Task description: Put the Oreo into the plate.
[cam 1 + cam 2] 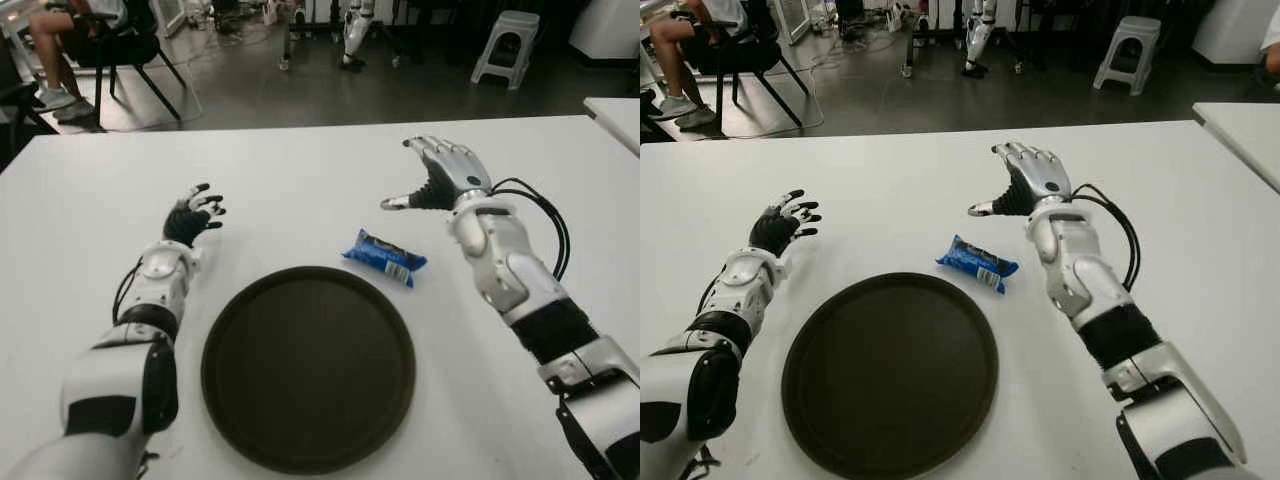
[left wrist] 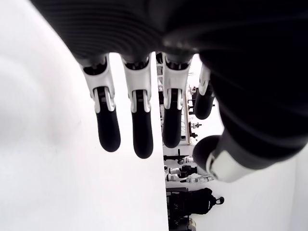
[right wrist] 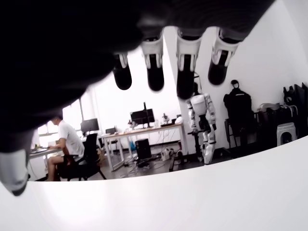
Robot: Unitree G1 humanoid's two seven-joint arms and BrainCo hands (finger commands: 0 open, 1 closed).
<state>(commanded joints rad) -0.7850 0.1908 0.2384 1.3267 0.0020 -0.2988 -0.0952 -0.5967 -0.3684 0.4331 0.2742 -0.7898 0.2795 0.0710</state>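
White table (image 1: 300, 170) under the head camera, grey floor and a stool (image 1: 507, 42) behind. Right hand (image 1: 440, 175) spread wide, empty, beyond the blue Oreo pack (image 1: 384, 257) lying just beside the dark plate (image 1: 308, 365). Left hand (image 1: 192, 215) open, left of the plate. Left wrist: fingers (image 2: 135, 120) extended, holding nothing. Right wrist: fingertips (image 3: 185, 72) apart, seated person (image 3: 67, 144) at desks.

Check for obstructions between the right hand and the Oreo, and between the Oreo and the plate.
Nothing visible blocks either path. The right hand is open beyond the Oreo pack, bare table between; the plate lies beside the pack.
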